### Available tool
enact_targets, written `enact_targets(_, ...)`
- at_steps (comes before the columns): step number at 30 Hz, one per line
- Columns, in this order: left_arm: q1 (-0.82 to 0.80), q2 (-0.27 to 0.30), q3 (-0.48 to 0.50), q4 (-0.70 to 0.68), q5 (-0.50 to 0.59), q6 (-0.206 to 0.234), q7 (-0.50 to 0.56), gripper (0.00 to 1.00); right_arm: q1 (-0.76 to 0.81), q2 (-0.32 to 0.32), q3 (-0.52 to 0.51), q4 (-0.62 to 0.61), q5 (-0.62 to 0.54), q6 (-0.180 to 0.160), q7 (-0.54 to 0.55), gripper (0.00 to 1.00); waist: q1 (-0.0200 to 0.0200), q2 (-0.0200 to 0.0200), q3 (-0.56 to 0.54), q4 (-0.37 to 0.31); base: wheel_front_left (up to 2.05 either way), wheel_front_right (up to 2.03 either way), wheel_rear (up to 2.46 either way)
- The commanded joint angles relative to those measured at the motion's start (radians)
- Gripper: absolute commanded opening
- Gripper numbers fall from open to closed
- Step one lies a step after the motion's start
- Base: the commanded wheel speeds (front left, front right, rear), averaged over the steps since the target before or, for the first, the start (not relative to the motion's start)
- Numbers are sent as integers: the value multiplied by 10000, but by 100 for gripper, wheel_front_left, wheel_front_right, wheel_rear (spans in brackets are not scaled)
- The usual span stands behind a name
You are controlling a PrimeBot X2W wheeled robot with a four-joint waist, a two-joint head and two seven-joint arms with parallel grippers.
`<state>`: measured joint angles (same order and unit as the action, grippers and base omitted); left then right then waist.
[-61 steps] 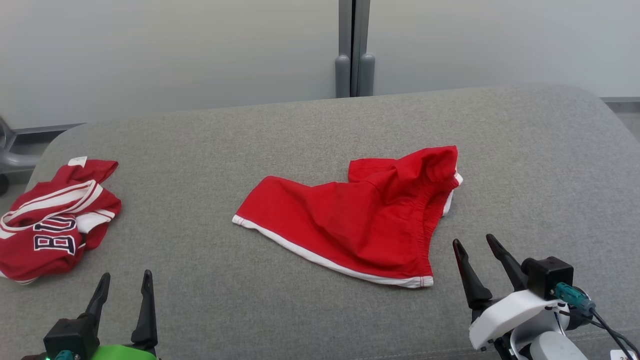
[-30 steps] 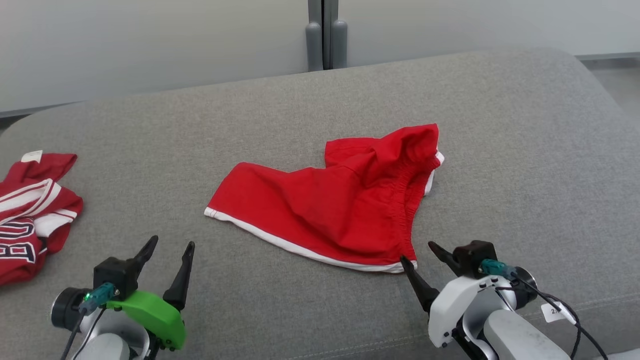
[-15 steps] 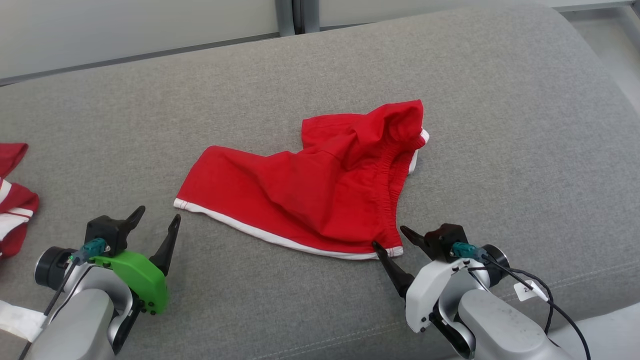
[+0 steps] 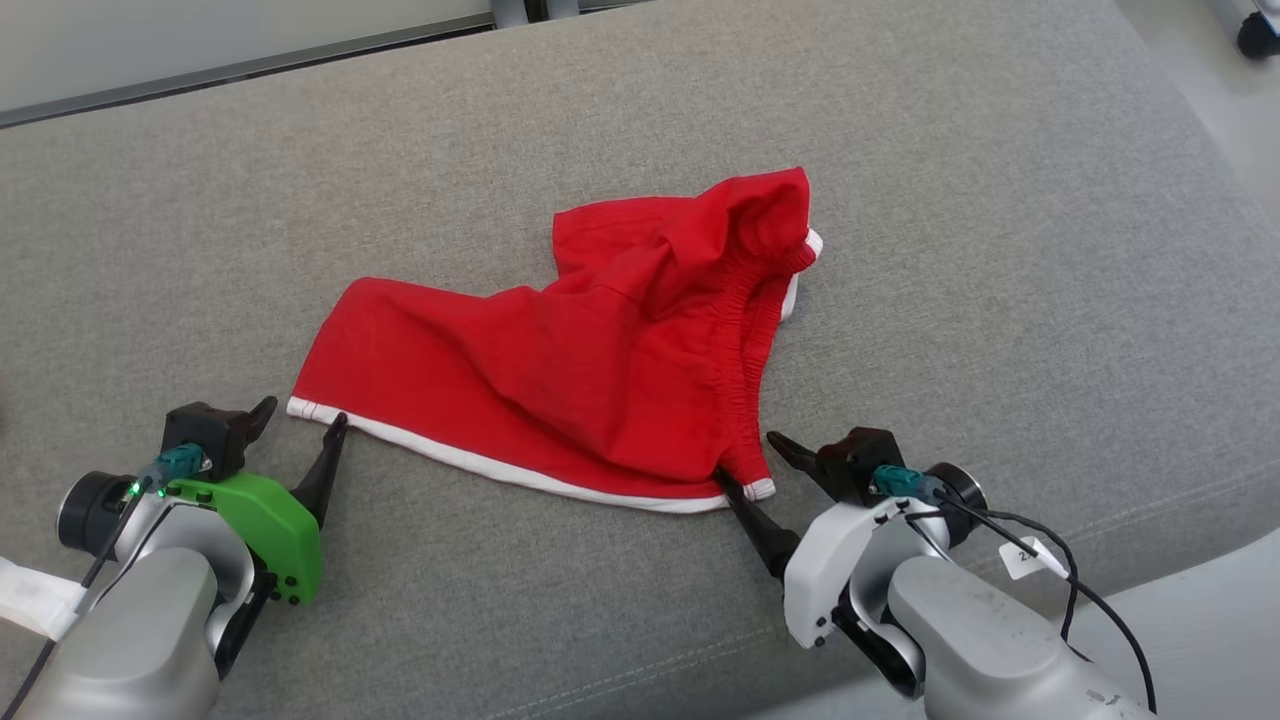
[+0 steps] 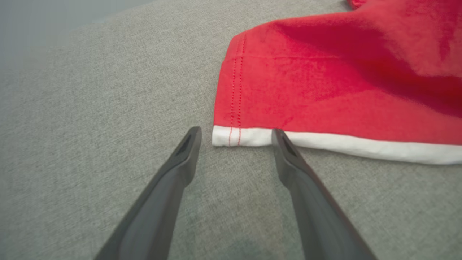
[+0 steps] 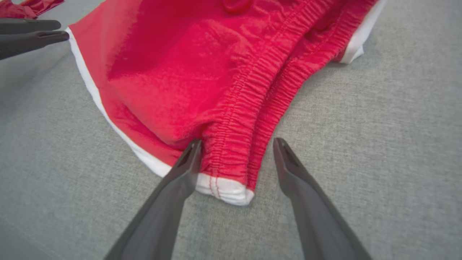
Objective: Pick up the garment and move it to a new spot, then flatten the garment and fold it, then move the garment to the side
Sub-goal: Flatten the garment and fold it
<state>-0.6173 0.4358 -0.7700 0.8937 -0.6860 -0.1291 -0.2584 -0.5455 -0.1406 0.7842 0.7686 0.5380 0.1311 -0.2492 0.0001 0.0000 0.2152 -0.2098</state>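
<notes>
- L gripper (image 4: pixel 300 413): jaws wide, nothing held. Tips sit at near-left corner of shorts (image 4: pixel 560 370), one finger either side of the white hem's end.
- R gripper (image 4: pixel 748 458): jaws wide, nothing held. Tips straddle shorts' near-right corner, where elastic waistband meets hem; one finger touches the cloth.
- Shorts: red w/ white trim, rumpled, approx. mid-cushion (image 4: pixel 950 250); waistband bunched up at far-right end.
- Beyond shorts' left corner, R wrist view: bit of other red cloth (image 6: pixel 21 7).
</notes>
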Motion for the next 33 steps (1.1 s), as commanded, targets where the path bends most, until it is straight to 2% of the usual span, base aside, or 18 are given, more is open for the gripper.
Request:
enact_targets(1, -232, 84, -93, 66, -100, -13, -71, 100, -162, 13, 81, 67, 97, -7, -87, 100, -1, 0, 64, -42, 0, 0, 0)
enact_targets(4, -297, 111, -255, 74, -259, -14, -65, 100, -238, 88, 276, 153, 215, -7, -114, 100, -1, 0, 101, -16, 0, 0, 0)
enact_targets(5, -317, 114, -296, 69, -303, -14, -66, 100, -266, 98, 338, 175, 272, -7, -110, 71, -1, 0, 108, 0, 0, 0, 0)
enact_targets(6, -349, 116, -323, 51, -336, -14, -67, 57, -307, 97, 386, 184, 311, -7, -125, 28, -1, 0, 112, 16, 0, 0, 0)
enact_targets(8, -378, 118, -387, 41, -410, -14, -68, 0, -355, 76, 502, 210, 396, -7, -150, 0, -1, 0, 103, 42, 0, 0, 0)
enact_targets(21, -69, 270, -410, -196, -727, -14, -69, 0, -452, -204, 799, 27, 1025, -7, -178, 0, -1, 0, -244, 169, 0, 0, 0)
enact_targets(33, 426, 529, 326, -1348, -65, -14, -60, 0, -323, -727, 533, -1002, 1714, -7, -178, 0, -1, 0, -859, 473, 0, 0, 0)
